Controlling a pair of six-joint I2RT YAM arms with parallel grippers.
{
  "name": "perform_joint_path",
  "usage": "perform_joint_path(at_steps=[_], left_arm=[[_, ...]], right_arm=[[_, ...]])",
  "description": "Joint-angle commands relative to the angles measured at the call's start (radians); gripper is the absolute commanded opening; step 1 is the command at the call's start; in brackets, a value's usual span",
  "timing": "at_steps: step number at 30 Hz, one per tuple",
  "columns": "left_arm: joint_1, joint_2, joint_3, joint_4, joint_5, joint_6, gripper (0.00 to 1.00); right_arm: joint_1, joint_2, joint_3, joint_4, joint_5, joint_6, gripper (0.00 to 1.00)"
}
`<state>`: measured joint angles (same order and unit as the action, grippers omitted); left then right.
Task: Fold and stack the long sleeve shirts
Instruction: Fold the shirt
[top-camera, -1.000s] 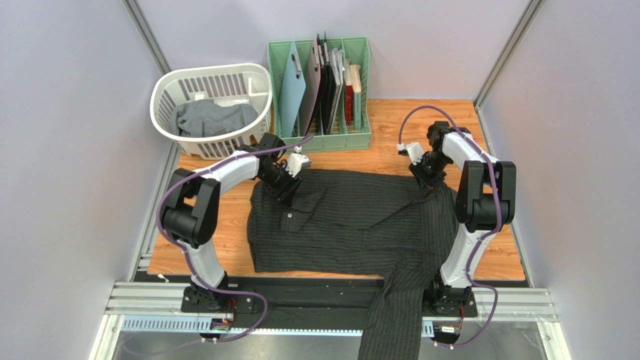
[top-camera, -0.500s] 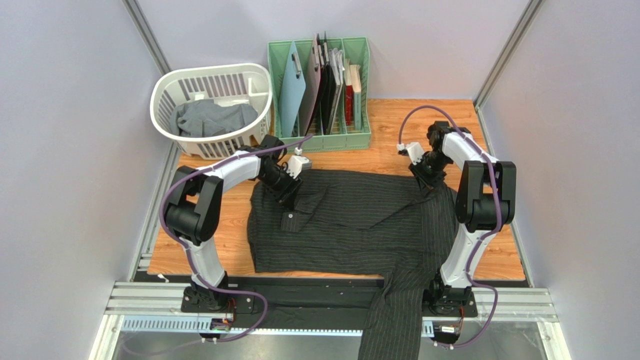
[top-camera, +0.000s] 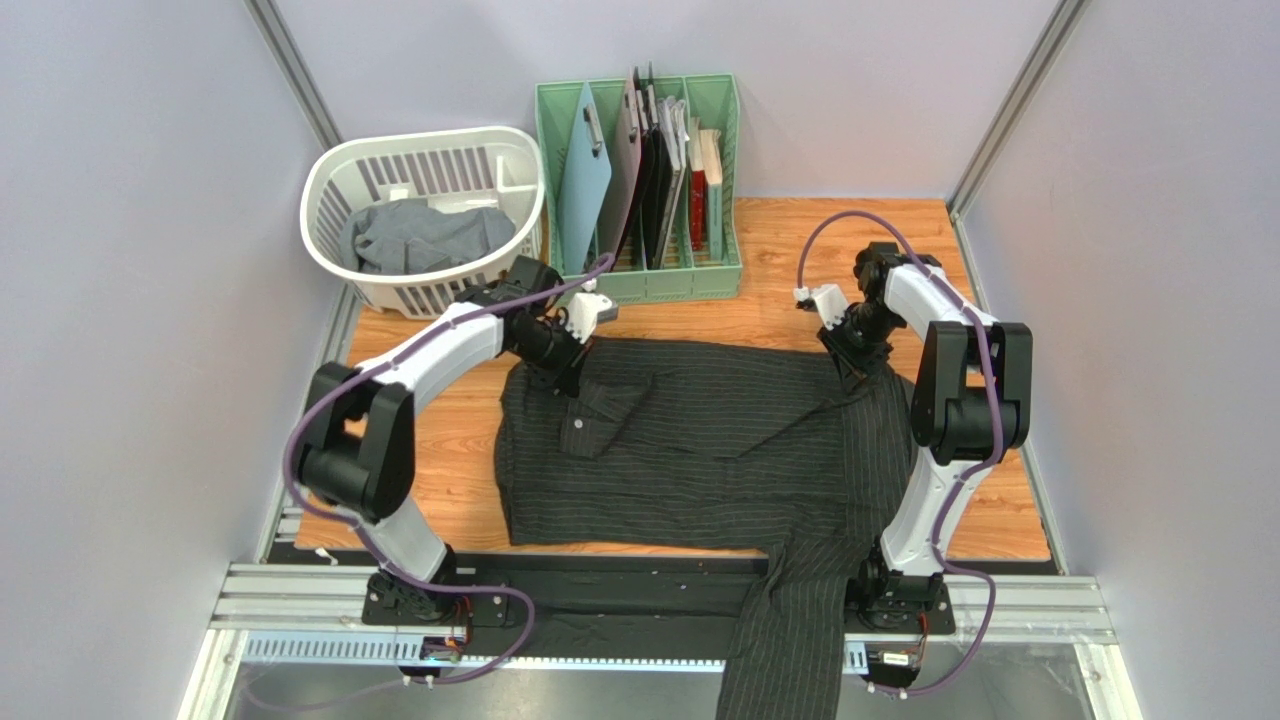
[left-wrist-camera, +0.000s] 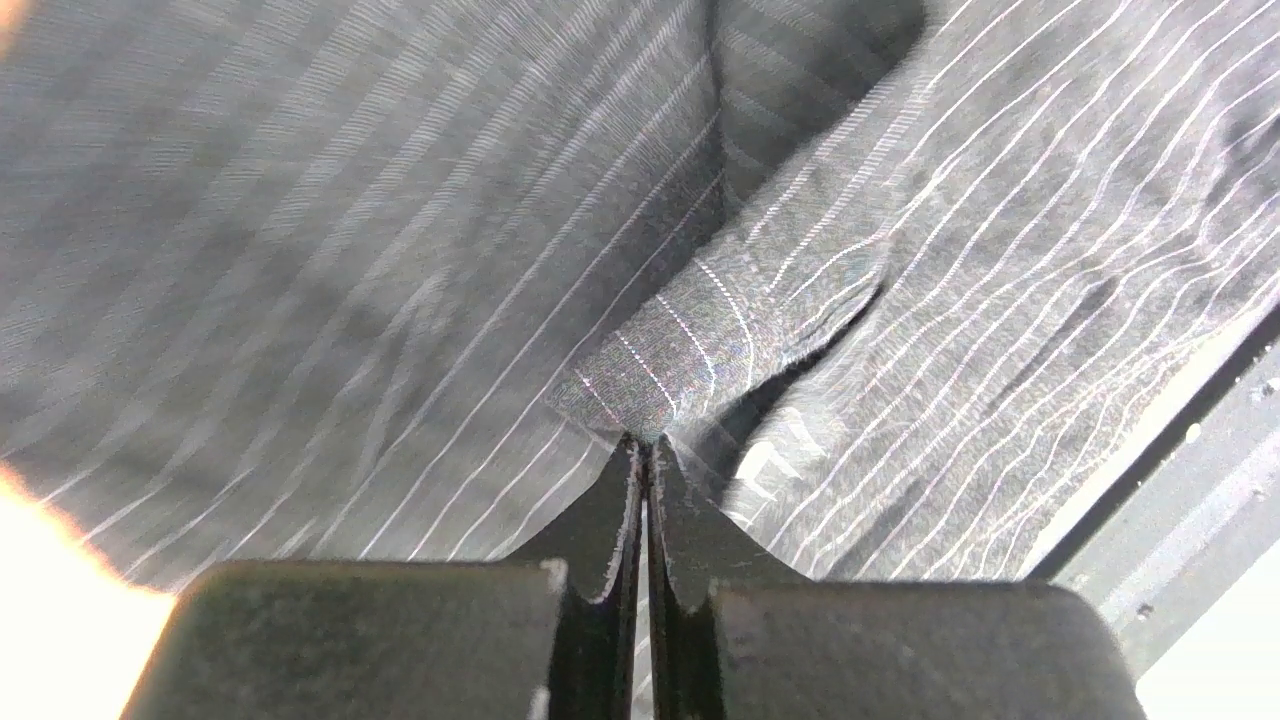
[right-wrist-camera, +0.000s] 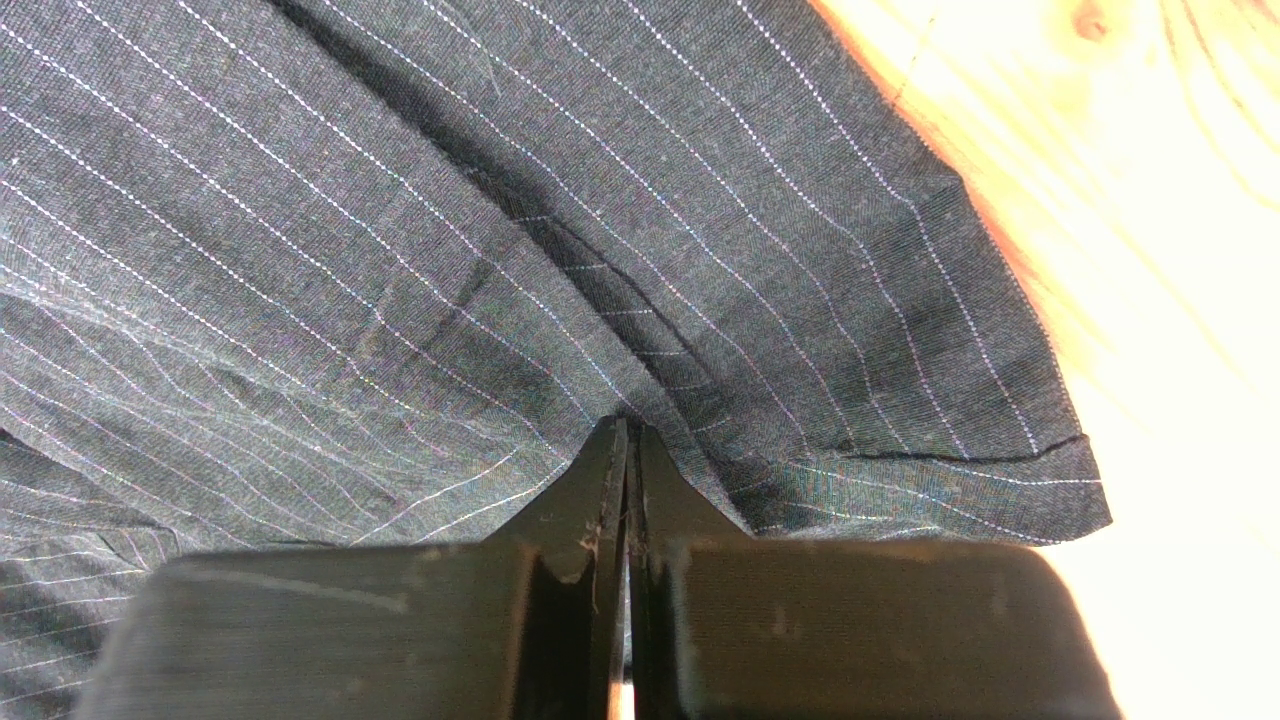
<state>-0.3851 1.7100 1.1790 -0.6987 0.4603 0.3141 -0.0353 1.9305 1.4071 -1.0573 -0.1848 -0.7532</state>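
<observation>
A black pinstriped long sleeve shirt (top-camera: 706, 443) lies spread across the wooden table, with one sleeve (top-camera: 781, 630) hanging over the near edge. My left gripper (top-camera: 571, 369) is at its far left part beside the sleeve cuff (top-camera: 606, 408). In the left wrist view this gripper (left-wrist-camera: 646, 444) is shut, pinching a raised fold of the striped cloth (left-wrist-camera: 706, 338). My right gripper (top-camera: 860, 365) is at the shirt's far right corner. In the right wrist view it (right-wrist-camera: 628, 431) is shut on the cloth (right-wrist-camera: 376, 225) near the hem corner (right-wrist-camera: 1052, 480). A plain grey shirt (top-camera: 413, 233) lies crumpled in the basket.
A white laundry basket (top-camera: 323, 188) stands at the far left. Beside it is a green rack (top-camera: 646, 282) holding upright boards and folders. Bare wood (top-camera: 781, 270) shows between the rack and the right arm. Grey walls close in both sides.
My left gripper has shut on the cloth by the cuff and lifted a little. The sleeve cuff shifted with it. The right arm has not moved.
</observation>
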Motion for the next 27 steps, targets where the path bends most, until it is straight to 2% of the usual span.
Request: perform_joint_path(at_steps=[1, 8, 11, 12, 15, 21, 23, 27], left_arm=[[0.023, -0.133, 0.021, -0.005, -0.123, 0.003, 0.00], [0.040, -0.047, 0.040, 0.041, -0.302, 0.051, 0.00], [0.064, -0.026, 0.033, 0.129, -0.379, 0.048, 0.01], [0.075, -0.017, 0.037, 0.131, -0.390, 0.043, 0.17], [0.107, -0.048, 0.038, 0.134, -0.361, 0.037, 0.38], [0.101, -0.150, -0.045, 0.107, -0.301, 0.077, 0.42], [0.092, -0.147, -0.064, 0.059, -0.235, 0.106, 0.41], [0.051, -0.068, -0.097, 0.048, -0.253, 0.128, 0.39]], right_arm=[[0.000, -0.013, 0.030, 0.003, -0.002, -0.003, 0.00], [0.000, -0.010, 0.044, 0.013, 0.001, 0.011, 0.00], [0.000, -0.018, 0.040, 0.023, 0.011, 0.017, 0.00], [0.000, -0.021, 0.035, 0.034, 0.016, 0.020, 0.00], [0.000, -0.025, 0.024, 0.062, 0.025, 0.031, 0.00], [0.000, 0.008, 0.030, 0.101, 0.038, 0.069, 0.00], [0.002, 0.019, 0.027, 0.114, 0.039, 0.080, 0.00], [0.011, 0.047, 0.024, 0.134, 0.051, 0.087, 0.00]])
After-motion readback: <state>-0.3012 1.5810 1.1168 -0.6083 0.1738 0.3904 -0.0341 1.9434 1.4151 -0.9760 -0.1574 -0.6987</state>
